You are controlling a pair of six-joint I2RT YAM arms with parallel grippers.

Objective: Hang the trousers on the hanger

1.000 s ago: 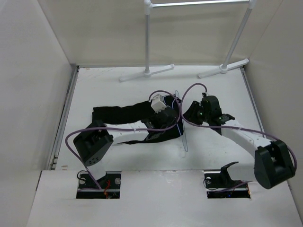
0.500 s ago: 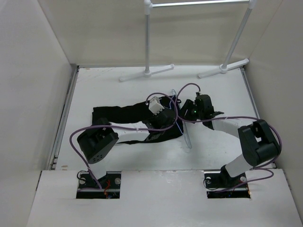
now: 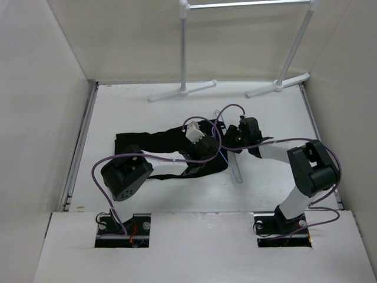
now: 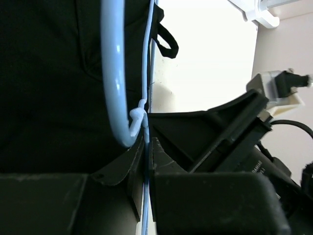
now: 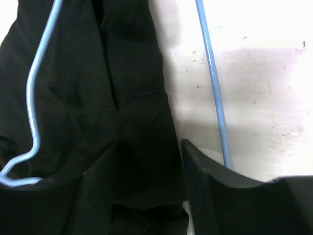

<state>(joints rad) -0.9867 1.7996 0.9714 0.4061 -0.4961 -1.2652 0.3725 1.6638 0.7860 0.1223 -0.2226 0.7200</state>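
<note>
Atop one pair of trousers (image 3: pixel 147 142), left end effector (image 4: pixel 145 147) pinches the single hanger (image 4: pixel 111 73); right end effector (image 5: pixel 149 147) gapes.

Past the right claw (image 3: pixel 231 141), at the far edge of the white table (image 3: pixel 135 106), stands a white rail stand (image 3: pixel 184 53). Plain pale walls (image 3: pixel 53 65) close both sides and the back.

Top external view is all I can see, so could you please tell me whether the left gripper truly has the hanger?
Observer: Yes, the left gripper is shut on the hanger wire, right beside the twist under its hook.
Operator: Thank you. And what about the other arm?
Observer: The trousers fabric fills the gap between the fingers of the right gripper. Whether it is pinched, I cannot tell.
</note>
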